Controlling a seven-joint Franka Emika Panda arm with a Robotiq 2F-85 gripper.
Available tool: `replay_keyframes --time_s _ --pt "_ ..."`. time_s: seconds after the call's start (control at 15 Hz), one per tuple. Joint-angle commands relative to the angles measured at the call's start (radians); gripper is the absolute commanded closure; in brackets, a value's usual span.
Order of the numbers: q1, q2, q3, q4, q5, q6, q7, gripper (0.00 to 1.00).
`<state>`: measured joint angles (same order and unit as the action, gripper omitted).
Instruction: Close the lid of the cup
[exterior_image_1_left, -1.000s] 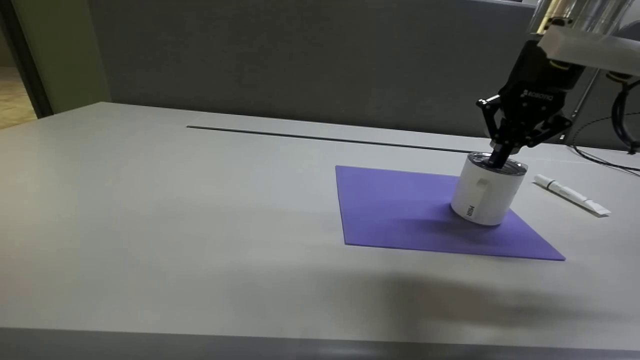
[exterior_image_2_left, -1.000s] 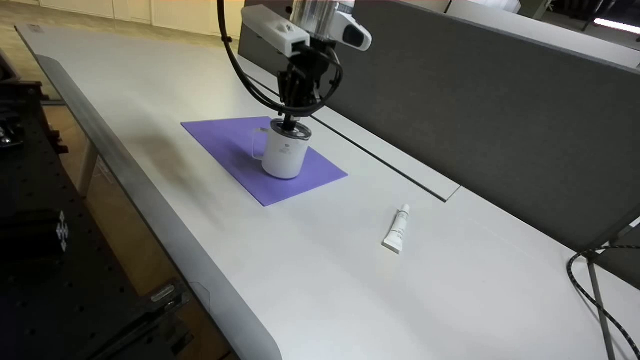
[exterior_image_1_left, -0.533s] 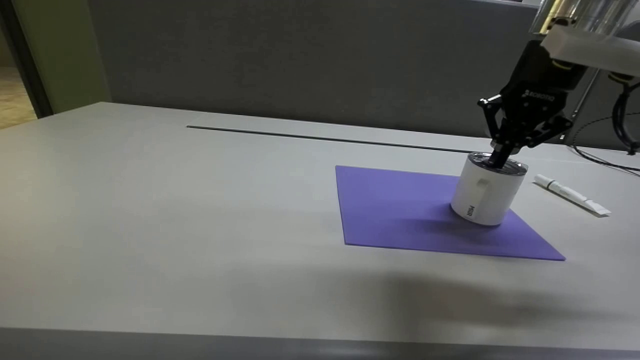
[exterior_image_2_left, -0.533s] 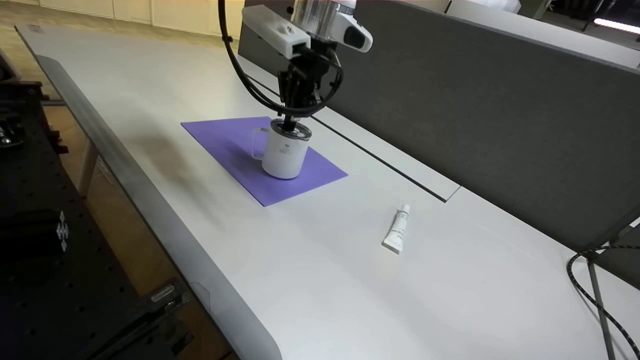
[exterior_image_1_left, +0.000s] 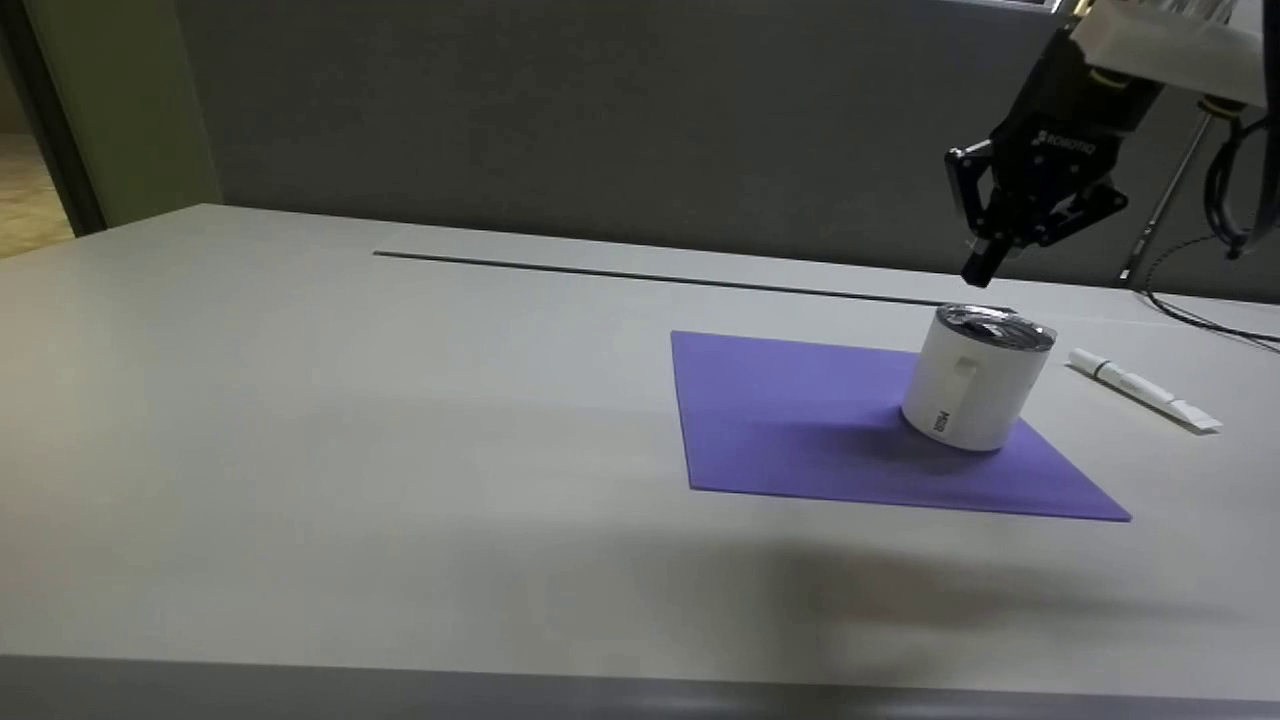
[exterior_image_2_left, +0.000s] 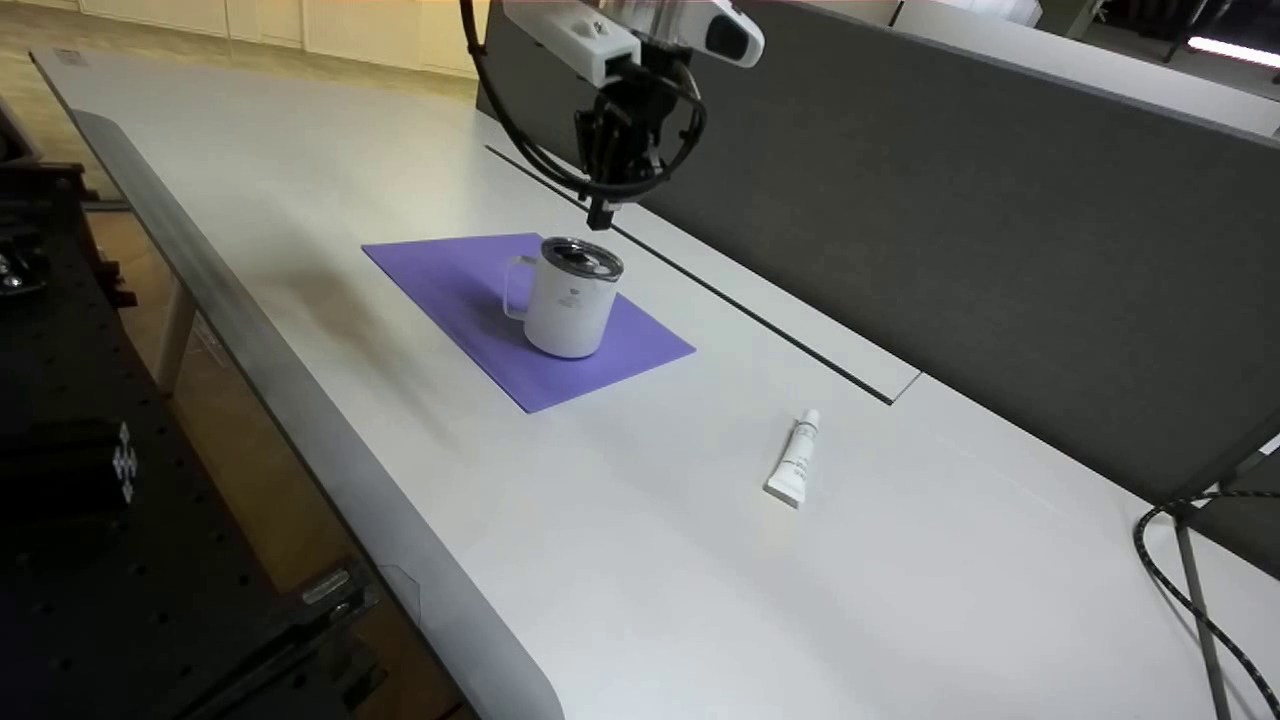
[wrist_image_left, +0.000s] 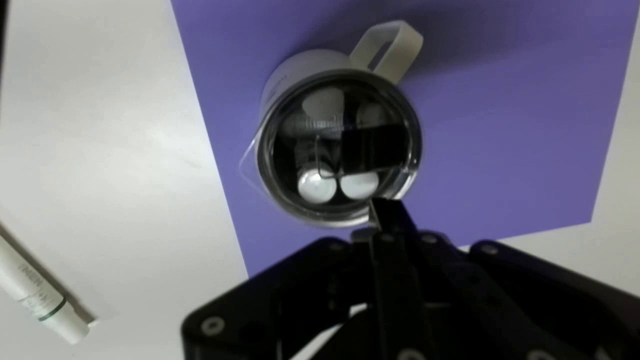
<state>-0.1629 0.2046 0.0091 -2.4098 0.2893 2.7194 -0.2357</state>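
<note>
The white cup stands upright on the purple mat in both exterior views. It also shows from above in the wrist view, with its handle at the upper right. The grey-silver, see-through lid covers the top of the cup and looks flat on it in both exterior views. The lid fills the middle of the wrist view. My gripper is shut and holds nothing. Its fingertips are above the lid and apart from it. They also show in the wrist view.
The purple mat lies under the cup. A white tube lies on the table beside the mat and shows in an exterior view and the wrist view. A dark partition stands along the table's back.
My gripper has risen off the lid, after its shut fingertips rested on or close to the lid's top in the earlier frames. The cup and lid have not moved.
</note>
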Motion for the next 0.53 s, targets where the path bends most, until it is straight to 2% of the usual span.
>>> replay_keyframes --time_s 0.0,0.07,0.13,0.2,0.47 --pt "0.022 -0.059 -0.023 0.025 -0.054 -0.060 0.052 1.00" --pt "0.023 -0.067 -0.023 0.039 -0.062 -0.105 0.046 0.74" --pt "0.029 -0.072 -0.030 0.049 -0.083 -0.135 0.061 0.74" --pt "0.035 -0.076 -0.034 0.061 -0.103 -0.172 0.072 0.68" --pt "0.054 -0.085 -0.045 0.092 -0.175 -0.266 0.112 0.40"
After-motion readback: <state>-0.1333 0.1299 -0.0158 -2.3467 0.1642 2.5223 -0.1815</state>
